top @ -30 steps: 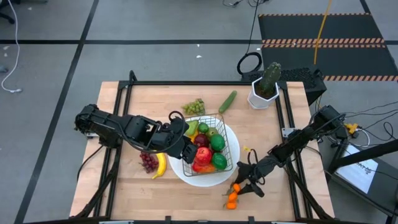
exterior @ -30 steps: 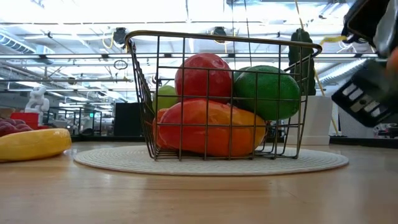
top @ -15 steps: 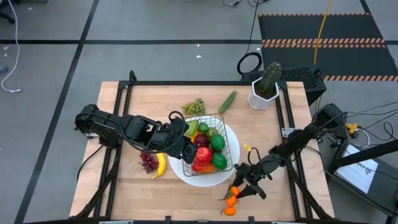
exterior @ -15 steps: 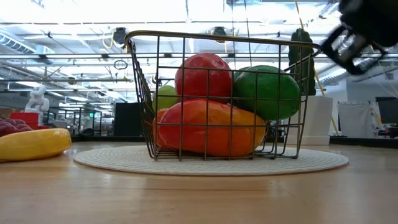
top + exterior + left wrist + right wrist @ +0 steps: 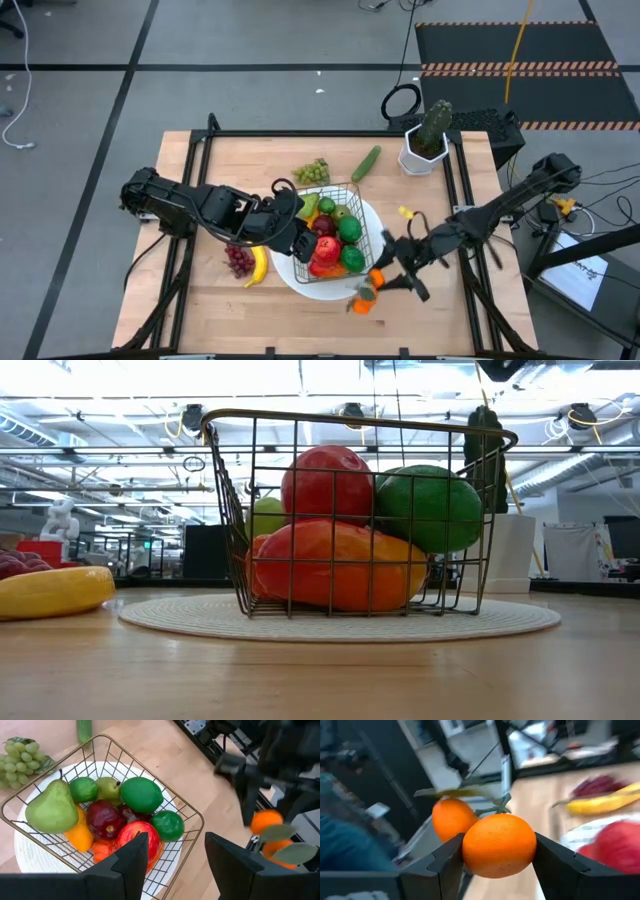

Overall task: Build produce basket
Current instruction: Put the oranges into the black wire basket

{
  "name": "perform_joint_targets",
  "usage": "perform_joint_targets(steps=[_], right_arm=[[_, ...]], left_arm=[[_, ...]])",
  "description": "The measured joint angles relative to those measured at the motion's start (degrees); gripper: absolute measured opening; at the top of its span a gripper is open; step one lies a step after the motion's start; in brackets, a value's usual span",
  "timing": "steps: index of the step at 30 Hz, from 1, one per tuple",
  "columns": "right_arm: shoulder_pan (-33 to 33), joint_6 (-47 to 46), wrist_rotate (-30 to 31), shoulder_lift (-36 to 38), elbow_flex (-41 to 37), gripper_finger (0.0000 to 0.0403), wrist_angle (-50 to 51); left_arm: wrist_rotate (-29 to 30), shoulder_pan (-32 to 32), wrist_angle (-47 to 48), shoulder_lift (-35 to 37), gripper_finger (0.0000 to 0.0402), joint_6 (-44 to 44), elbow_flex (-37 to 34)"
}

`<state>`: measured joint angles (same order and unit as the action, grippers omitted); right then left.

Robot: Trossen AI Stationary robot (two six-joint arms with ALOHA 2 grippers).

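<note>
Orange round tangerines (image 5: pixel 499 845), leafy stems.

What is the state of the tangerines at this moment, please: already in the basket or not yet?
Not yet in. The right gripper holds the tangerines between its fingers, lifted beside the plate, outside the basket.

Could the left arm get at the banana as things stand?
Probably yes. The banana lies bare on the table beside the plate, well below and to the side of the left gripper, which is open and empty over the basket.
</note>
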<state>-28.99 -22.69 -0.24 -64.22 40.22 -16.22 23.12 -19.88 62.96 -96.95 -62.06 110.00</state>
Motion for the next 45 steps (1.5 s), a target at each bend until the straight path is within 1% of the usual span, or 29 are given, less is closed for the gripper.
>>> perform_joint_targets(steps=[8, 13, 17, 22, 25, 30, 34, 36, 40, 45], right_arm=[[3.12, 4.05, 5.34, 9.71, 2.82, 0.0203, 7.08], [3.94, 8.09, 9.77, 13.77, 6.87, 0.0203, 13.42], [3.95, 15.30, 17.13, 16.30, 10.64, 0.0203, 18.36], [3.97, 24.63, 28.99, 18.96, 12.92, 0.0203, 18.14], [3.97, 31.23, 34.33, 20.23, 13.75, 0.0203, 17.72], [3.95, 44.76, 36.44, 22.35, 13.89, 0.0203, 17.59], [3.95, 50.28, 36.56, 23.58, 13.89, 0.0203, 17.54], [3.95, 50.80, 37.57, 23.84, 13.89, 0.0203, 17.52], [3.93, 48.72, 39.28, 23.84, 13.89, 0.0203, 17.57], [3.95, 47.16, 39.35, 23.82, 13.89, 0.0203, 17.57]], left_arm=[[0.16, 0.51, 0.00, 0.00, 0.0195, 0.32, 0.00], [0.76, 0.80, 0.00, 0.00, 0.0196, 0.52, 0.00], [1.01, 1.15, 0.00, 0.00, 0.0196, 0.88, 0.00], [1.02, 2.04, -0.02, 0.00, 0.0195, 1.57, 0.00], [1.02, 2.72, -0.02, 0.00, 0.0196, 1.59, 0.00], [1.02, 3.49, -0.04, 0.00, 0.0196, 1.95, 0.00], [1.02, 3.80, -0.04, 0.00, 0.0196, 2.49, 0.00], [1.02, 3.85, -0.04, 0.00, 0.0196, 3.07, 0.00], [1.02, 4.23, -0.05, 0.00, 0.0196, 3.76, 0.00], [1.02, 4.98, -0.08, 0.00, 0.0196, 4.68, 0.00]])
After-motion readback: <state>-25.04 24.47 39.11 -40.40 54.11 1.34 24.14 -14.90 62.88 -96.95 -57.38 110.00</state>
